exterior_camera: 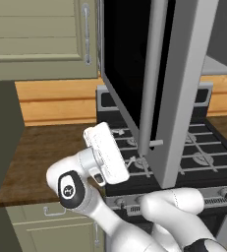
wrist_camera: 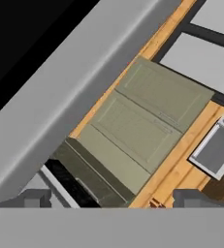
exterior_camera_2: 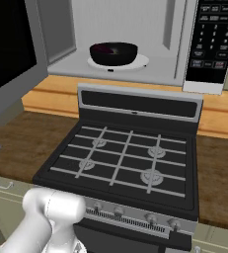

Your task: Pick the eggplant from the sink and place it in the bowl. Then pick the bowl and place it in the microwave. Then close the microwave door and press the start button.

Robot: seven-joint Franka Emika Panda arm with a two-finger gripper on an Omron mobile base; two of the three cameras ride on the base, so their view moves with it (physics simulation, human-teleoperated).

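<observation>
The microwave [exterior_camera_2: 135, 74] stands open above the stove. Inside it a black bowl [exterior_camera_2: 113, 54] rests on a white turntable, with a dark purple patch of the eggplant [exterior_camera_2: 105, 48] showing in it. The microwave door [exterior_camera: 129, 64] hangs swung out, its black glass and long bar handle [exterior_camera: 152, 74] facing left. My white hand [exterior_camera: 105, 153] sits low on that outer side of the door, left of the handle's foot. My gripper [wrist_camera: 112, 199] is open and holds nothing; the door's grey frame [wrist_camera: 60, 106] runs close past it. The black button panel [exterior_camera_2: 211, 39] is at the right. The sink is out of view.
A black gas stove [exterior_camera_2: 125, 148] with grates lies below the microwave. Wooden counter [exterior_camera: 41, 157] runs left of it, under olive wall cabinets [exterior_camera: 36, 34]. My arm's elbow [exterior_camera: 70, 189] bends in front of the stove's knobs.
</observation>
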